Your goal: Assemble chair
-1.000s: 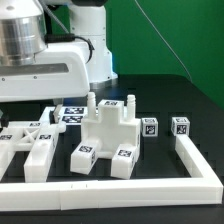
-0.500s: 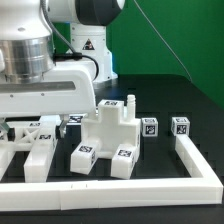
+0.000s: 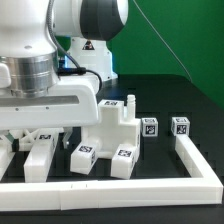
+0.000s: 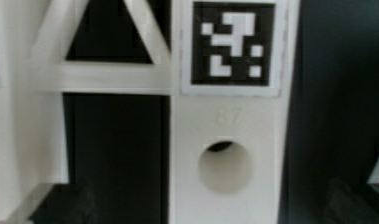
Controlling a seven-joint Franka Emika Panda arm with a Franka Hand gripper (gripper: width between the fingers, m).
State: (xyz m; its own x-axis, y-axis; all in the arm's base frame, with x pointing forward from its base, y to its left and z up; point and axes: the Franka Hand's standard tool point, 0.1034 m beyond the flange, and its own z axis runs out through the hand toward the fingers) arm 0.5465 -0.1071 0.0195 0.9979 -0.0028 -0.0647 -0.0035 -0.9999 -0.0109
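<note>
The partly built chair (image 3: 110,130) stands mid-table, a white blocky piece with posts and tags. Left of it in the exterior view lie flat white pieces (image 3: 40,157) carrying tags. My gripper (image 3: 38,130) hangs low over those pieces, and the wide hand hides their back part. In the wrist view a long white bar (image 4: 225,120) with a tag (image 4: 230,42) and an oval hole (image 4: 220,166) runs between my fingertips. The gripper (image 4: 218,210) is open; its dark fingers (image 4: 61,205) stand either side of the bar with a gap and nothing gripped.
Two small tagged cubes (image 3: 149,127) (image 3: 180,126) sit at the exterior view's right. Two more tagged blocks (image 3: 84,156) (image 3: 124,158) lie in front of the chair. The white border rail (image 3: 110,186) runs along the front and up the right side.
The arm has come down and forward; the hand now sits lower over the flat pieces at the exterior view's left and hides more of them. The jaws stayed open.
</note>
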